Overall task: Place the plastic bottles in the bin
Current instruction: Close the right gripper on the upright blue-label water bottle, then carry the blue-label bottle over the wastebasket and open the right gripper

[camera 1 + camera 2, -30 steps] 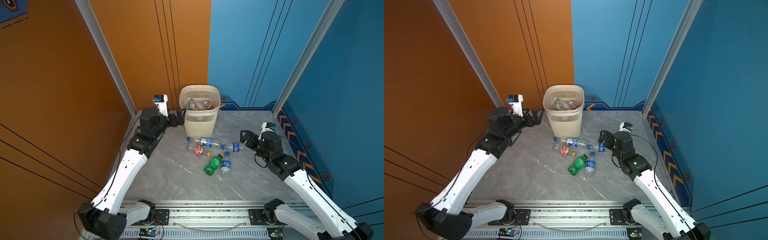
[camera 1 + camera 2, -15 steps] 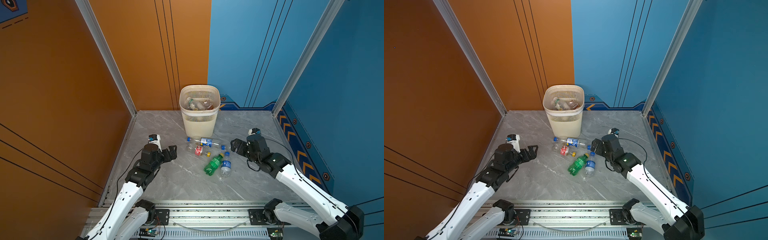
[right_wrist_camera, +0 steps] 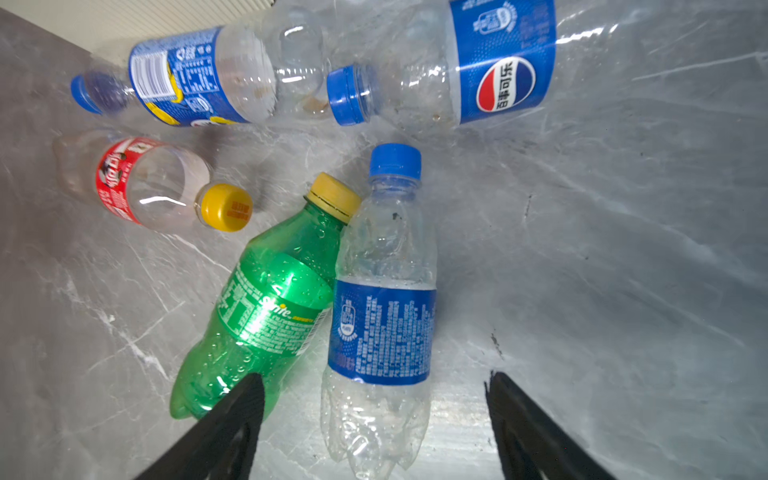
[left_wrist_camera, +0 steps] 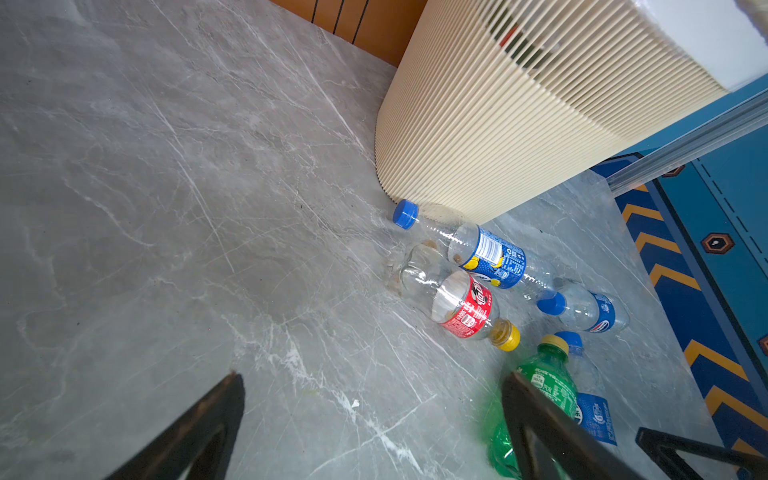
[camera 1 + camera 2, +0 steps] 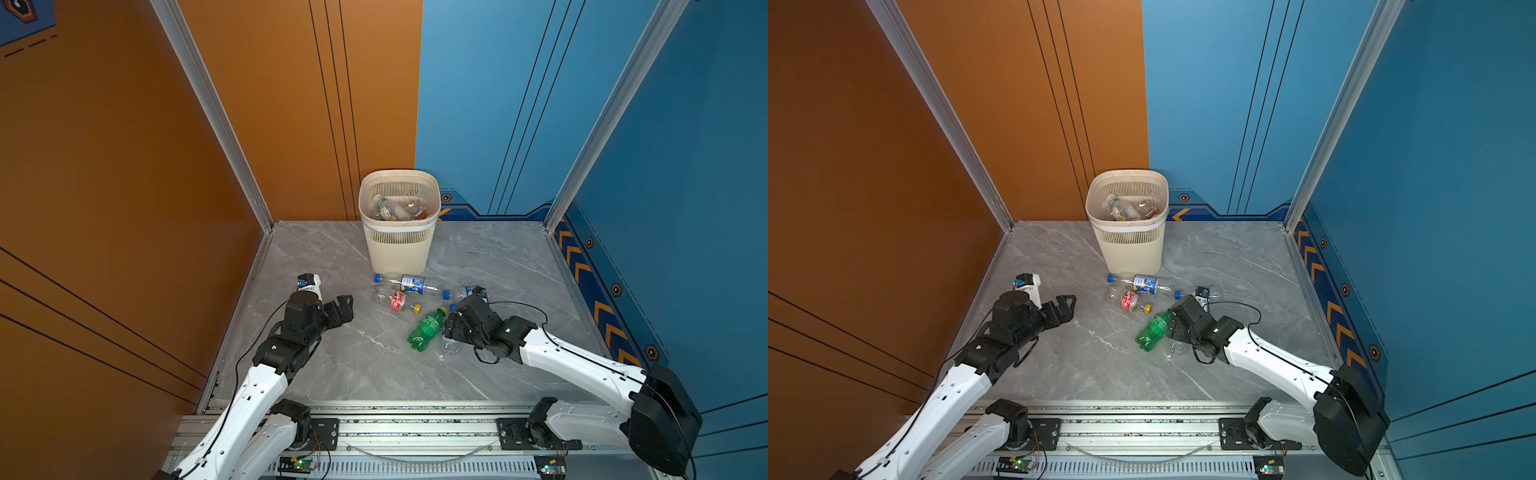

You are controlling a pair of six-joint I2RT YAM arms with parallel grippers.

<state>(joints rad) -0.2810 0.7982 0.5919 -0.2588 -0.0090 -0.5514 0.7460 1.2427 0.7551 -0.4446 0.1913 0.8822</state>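
Where legible, Sprite bottle (image 3: pixel 266 303), Pepsi bottle (image 3: pixel 478 75).

Left gripper (image 5: pixel 344 305) back from cream slatted plastic bin (image 5: pixel 399 249), right gripper (image 3: pixel 374 376) back over clear blue-labelled plastic bottle (image 3: pixel 382 328), fingers (image 3: pixel 239 409) closer together.

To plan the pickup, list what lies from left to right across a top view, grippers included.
From the left: left gripper → red-label bottle → green bottle → right gripper. The bin and the blue-label bottles overlap these, so they are left out.
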